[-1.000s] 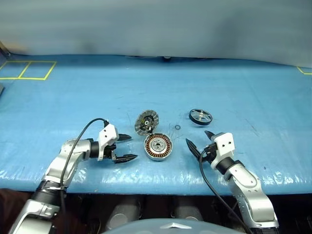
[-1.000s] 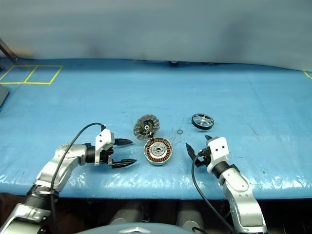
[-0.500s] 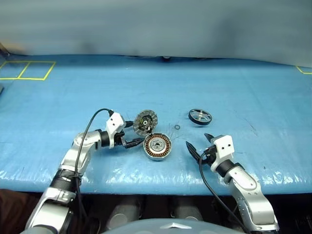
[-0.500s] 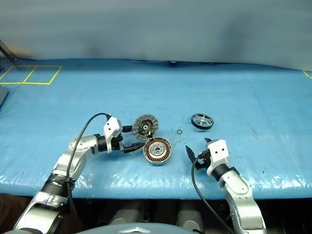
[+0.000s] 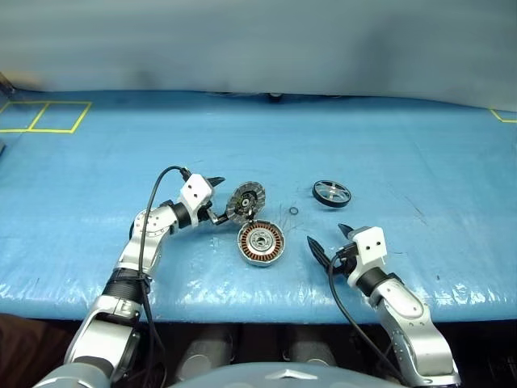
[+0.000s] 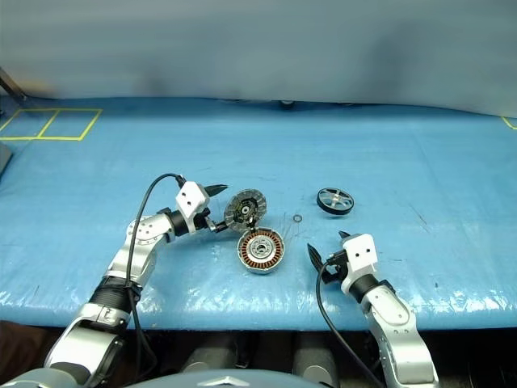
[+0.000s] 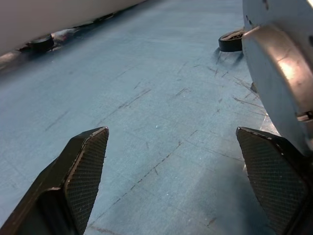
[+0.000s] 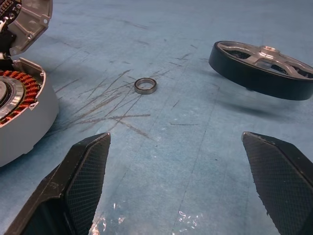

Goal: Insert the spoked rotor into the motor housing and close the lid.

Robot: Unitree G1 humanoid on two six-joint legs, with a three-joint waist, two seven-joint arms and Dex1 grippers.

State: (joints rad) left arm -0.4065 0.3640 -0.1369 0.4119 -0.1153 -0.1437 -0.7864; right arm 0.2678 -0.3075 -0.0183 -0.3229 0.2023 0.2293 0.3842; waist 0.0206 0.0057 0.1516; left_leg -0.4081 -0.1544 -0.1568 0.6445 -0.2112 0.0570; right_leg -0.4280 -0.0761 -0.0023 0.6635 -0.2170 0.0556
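The motor housing lies on the blue table, copper windings facing up. Its lid stands tilted open at the housing's far left edge, its segmented inner face towards me. My left gripper is open right beside the lid's plain outer face, one finger close under it; contact I cannot tell. The spoked rotor lies flat to the far right of the housing. My right gripper is open and empty, right of the housing and short of the rotor.
A small ring lies on the table between the lid and the rotor. Yellow tape lines mark the far left corner. A pale wall closes the table's far side. The near table edge runs beneath both arms.
My left gripper has moved forward and to the right, from near the table's front edge up to the lid's back, and has turned. The right gripper stayed still.
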